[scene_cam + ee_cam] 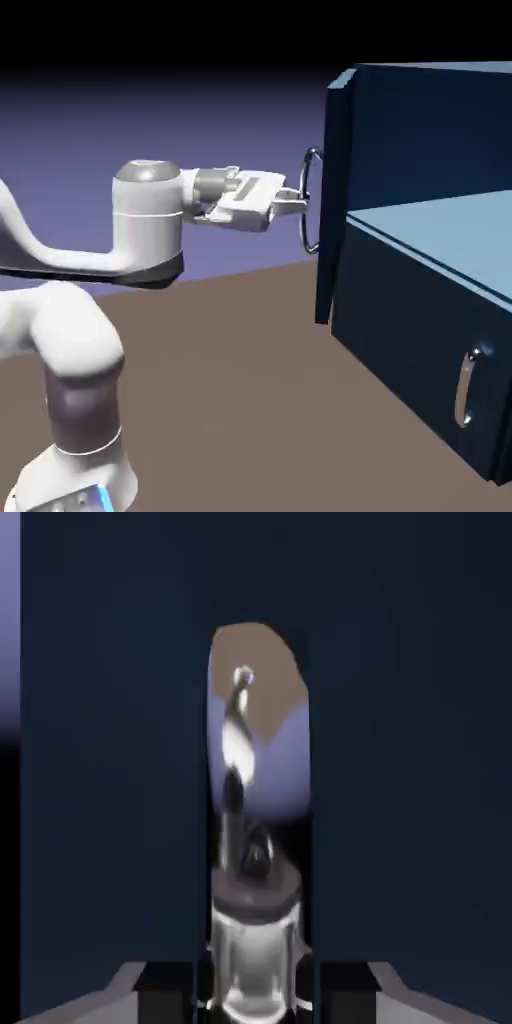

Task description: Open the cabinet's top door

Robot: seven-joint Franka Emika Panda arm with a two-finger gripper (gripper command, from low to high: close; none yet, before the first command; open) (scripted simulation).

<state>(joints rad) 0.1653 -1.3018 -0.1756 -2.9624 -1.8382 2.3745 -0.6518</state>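
Note:
The navy cabinet fills the exterior view's right. Its top door shows almost edge-on, its handle side standing away from the cabinet body. My gripper reaches level from the left and is shut on the door's silver loop handle. In the hand view the dark door fills the picture. The shiny handle runs up the middle, pinched at the bottom edge by my gripper, with grey fingertips on either side.
Below the top door sits the lower navy panel with its own silver handle, under a pale-blue ledge. The brown table stretches between the robot's base and the cabinet.

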